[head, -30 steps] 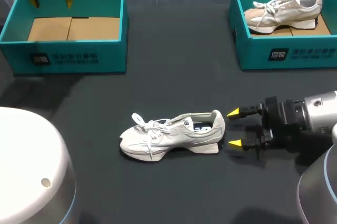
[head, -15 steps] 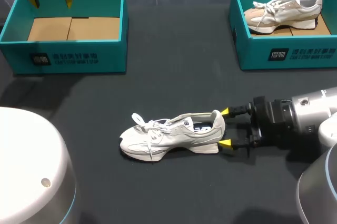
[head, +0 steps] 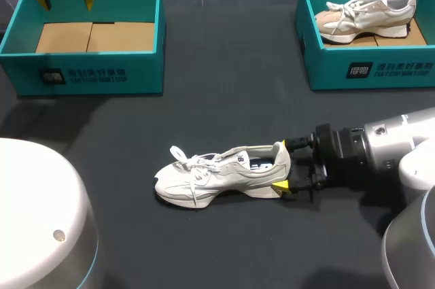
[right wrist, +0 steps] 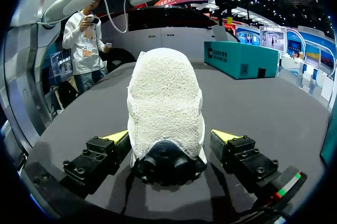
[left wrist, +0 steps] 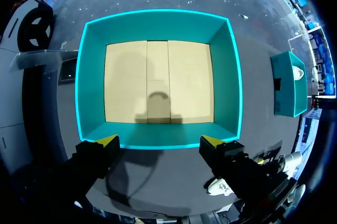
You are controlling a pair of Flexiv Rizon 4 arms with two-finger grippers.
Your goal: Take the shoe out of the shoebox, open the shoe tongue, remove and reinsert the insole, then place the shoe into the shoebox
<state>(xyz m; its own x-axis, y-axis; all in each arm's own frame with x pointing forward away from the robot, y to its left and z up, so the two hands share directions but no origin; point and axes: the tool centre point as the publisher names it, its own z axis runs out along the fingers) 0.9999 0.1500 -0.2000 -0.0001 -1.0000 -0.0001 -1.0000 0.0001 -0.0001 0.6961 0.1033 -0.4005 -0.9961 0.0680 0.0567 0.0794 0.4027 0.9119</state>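
Note:
A white and grey shoe (head: 221, 175) lies on its sole on the dark table, toe to the left. My right gripper (head: 285, 165) is open at its heel, one yellow tip on either side. In the right wrist view the fleecy heel (right wrist: 166, 103) sits between the spread fingers (right wrist: 227, 138) of the gripper (right wrist: 169, 137), with a gap on one side. My left gripper (head: 65, 0) hangs open over the back rim of the empty teal shoebox (head: 95, 71). The left wrist view looks down past the gripper (left wrist: 159, 140) into that box (left wrist: 158, 21) and its cardboard floor.
A second teal shoebox (head: 326, 64) at the back right holds another pale shoe (head: 367, 11). Open dark table lies between the two boxes and in front of the shoe.
My right gripper has slid left along the table until its open fingers straddle the shoe's heel. The shoe and the left arm have not moved.

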